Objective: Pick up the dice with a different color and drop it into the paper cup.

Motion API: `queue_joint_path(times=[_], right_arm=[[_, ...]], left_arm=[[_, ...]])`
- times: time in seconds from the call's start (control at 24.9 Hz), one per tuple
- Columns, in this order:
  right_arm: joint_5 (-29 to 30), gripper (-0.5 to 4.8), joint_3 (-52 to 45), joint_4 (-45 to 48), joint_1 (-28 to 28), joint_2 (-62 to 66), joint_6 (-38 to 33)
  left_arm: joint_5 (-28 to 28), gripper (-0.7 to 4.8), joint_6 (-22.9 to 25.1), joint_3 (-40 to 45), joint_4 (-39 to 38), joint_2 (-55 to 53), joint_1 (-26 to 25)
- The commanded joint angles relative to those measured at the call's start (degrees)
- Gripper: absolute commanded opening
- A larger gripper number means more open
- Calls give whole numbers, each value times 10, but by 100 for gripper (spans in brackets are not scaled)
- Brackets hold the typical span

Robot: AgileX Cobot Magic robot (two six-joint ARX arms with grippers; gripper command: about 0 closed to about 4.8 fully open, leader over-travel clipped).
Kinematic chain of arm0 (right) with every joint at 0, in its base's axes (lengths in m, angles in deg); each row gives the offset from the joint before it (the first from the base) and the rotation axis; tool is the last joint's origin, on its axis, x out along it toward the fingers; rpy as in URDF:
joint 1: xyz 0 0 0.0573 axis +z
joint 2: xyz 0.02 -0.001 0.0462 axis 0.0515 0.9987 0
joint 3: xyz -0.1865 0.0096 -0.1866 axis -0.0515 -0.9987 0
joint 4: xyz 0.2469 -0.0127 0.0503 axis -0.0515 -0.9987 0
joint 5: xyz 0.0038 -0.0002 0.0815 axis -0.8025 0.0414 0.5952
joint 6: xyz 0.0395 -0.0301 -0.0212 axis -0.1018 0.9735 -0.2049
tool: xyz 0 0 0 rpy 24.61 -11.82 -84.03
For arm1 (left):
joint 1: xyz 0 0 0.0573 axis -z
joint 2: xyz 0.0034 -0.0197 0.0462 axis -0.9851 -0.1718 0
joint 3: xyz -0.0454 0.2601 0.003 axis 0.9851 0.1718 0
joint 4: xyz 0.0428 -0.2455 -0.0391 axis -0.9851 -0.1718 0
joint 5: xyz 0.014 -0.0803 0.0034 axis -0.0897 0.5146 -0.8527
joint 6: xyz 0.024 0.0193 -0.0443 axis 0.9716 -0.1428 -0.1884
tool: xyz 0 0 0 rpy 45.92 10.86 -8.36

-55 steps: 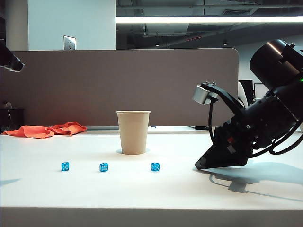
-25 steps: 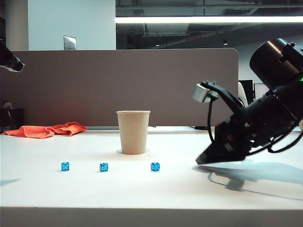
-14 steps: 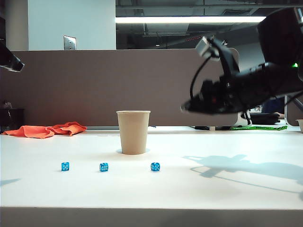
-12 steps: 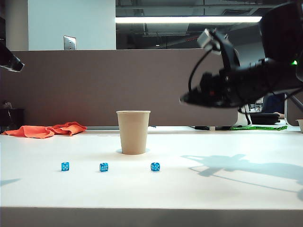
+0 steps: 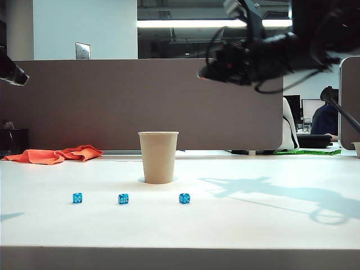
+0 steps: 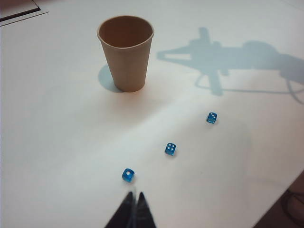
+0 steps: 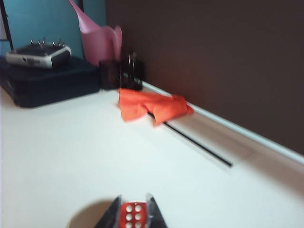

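Right end effector [image 7: 133,213] pinching red cube die [image 7: 133,214], left end effector [image 6: 133,209] closed

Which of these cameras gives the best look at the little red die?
The right wrist view: the red die sits pinched between the right tool's fingers, six white pips facing the camera. In the exterior view that tool is raised high, right of the paper cup, but the die is too small to see. The left wrist view misses it.

There are three blue dice [image 5: 123,198] on the surface [image 5: 225,225] — in one row. One red die [image 7: 133,214], one paper cup [image 5: 158,157], one orange cloth [image 5: 56,154] — and two pincers.
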State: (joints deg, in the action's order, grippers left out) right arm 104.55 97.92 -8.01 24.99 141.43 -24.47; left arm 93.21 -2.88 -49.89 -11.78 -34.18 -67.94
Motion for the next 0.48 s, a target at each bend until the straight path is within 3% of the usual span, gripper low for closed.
queue_joint_path(times=[0.04,0.48], right_arm=[[-1,54,46,-8,23,24,-2],[-31,54,134,-66,88,130,4]], left_arm=[[3,-6,0,-1,6,0,0],[3,-6,0,-1,5,0,0]])
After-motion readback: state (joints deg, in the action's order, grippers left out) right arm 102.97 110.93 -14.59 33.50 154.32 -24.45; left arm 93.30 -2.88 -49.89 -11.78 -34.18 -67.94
